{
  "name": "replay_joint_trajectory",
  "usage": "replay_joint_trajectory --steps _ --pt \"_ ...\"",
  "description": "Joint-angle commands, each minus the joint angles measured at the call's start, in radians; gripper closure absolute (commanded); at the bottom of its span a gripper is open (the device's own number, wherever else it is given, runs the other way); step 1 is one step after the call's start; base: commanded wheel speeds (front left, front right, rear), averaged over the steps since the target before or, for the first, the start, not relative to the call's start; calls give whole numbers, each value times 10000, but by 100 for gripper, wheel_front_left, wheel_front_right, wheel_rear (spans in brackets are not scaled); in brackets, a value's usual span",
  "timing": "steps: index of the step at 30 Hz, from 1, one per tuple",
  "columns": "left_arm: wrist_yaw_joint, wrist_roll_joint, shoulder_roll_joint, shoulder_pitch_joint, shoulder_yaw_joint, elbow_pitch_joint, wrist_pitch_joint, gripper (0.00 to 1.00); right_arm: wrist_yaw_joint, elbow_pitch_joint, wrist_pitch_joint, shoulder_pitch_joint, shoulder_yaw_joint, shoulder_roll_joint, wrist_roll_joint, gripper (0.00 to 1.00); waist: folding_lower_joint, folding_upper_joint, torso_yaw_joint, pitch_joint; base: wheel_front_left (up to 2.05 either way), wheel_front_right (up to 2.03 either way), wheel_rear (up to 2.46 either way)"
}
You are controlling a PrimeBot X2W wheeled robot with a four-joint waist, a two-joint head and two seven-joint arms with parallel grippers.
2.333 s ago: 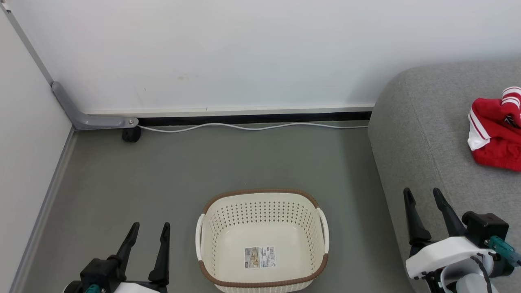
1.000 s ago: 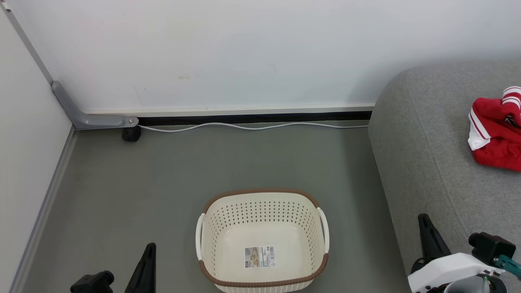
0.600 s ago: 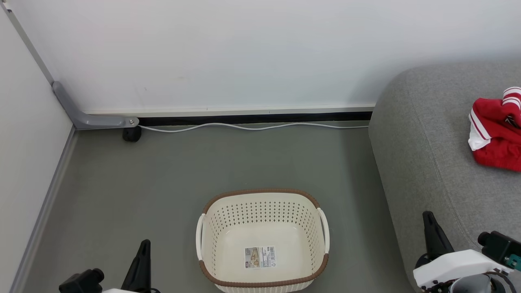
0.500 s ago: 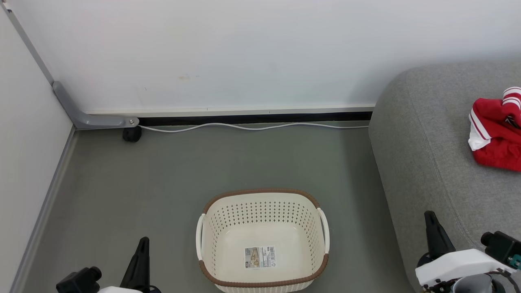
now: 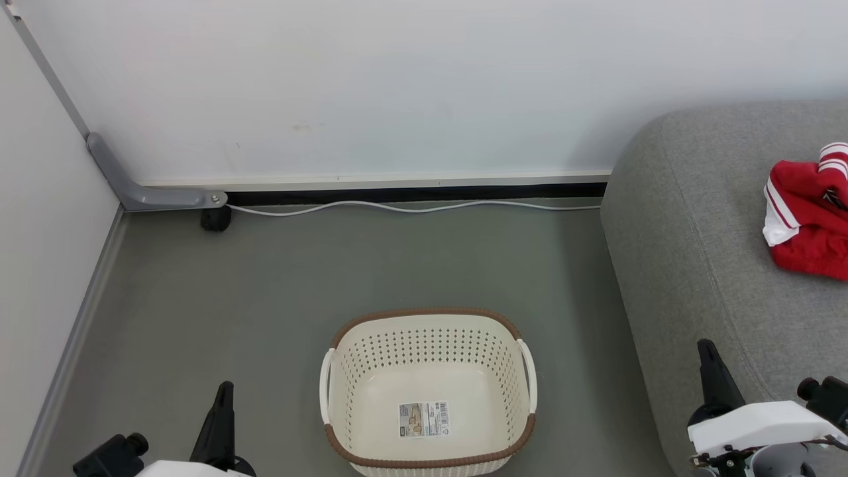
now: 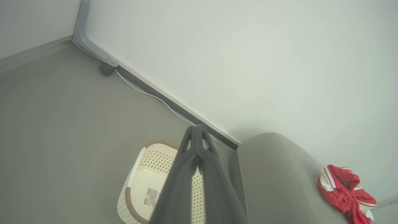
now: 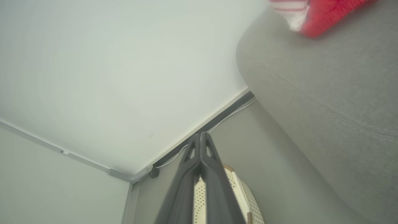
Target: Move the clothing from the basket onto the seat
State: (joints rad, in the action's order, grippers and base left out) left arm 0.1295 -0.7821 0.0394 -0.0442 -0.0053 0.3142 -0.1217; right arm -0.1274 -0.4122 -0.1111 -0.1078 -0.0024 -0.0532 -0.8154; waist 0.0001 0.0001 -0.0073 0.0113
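The cream basket (image 5: 427, 391) stands on the grey floor, holding nothing but a label sticker on its bottom. The red clothing (image 5: 808, 218) with white stripes lies bunched on the grey seat (image 5: 702, 225) at the right edge. My left gripper (image 5: 223, 397) is shut at the lower left, apart from the basket. My right gripper (image 5: 707, 358) is shut at the lower right, in front of the seat's rounded side. In the left wrist view the shut left gripper (image 6: 197, 129) points over the basket (image 6: 140, 180), with the clothing (image 6: 345, 193) far right. The right wrist view has the shut right gripper (image 7: 200, 135) and the clothing (image 7: 317, 15) at the top.
A white wall (image 5: 397, 86) closes the back, with a white cable (image 5: 411, 207) running along its base. A grey bracket (image 5: 146, 192) and a small black foot (image 5: 215, 218) sit in the left corner. Open floor (image 5: 298, 278) lies between basket and wall.
Both grippers, open 2.3 seconds ago, are now shut. Both have sunk lower in the head view, the left drifting slightly left and the right slightly right. Basket and clothing have not moved.
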Motion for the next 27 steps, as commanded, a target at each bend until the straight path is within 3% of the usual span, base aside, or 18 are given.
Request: replay_joint_trajectory --steps 1,27 --pt "5 -292 111 569 199 -299 94 100 -15 336 83 -195 -16 -59 -262 100 -1 -1 1 -1 0 0 0" --pt "7 -3151 147 901 501 -439 852 100 -21 809 849 -127 -407 -27 -2971 100 -1 -1 27 -30 0 0 0"
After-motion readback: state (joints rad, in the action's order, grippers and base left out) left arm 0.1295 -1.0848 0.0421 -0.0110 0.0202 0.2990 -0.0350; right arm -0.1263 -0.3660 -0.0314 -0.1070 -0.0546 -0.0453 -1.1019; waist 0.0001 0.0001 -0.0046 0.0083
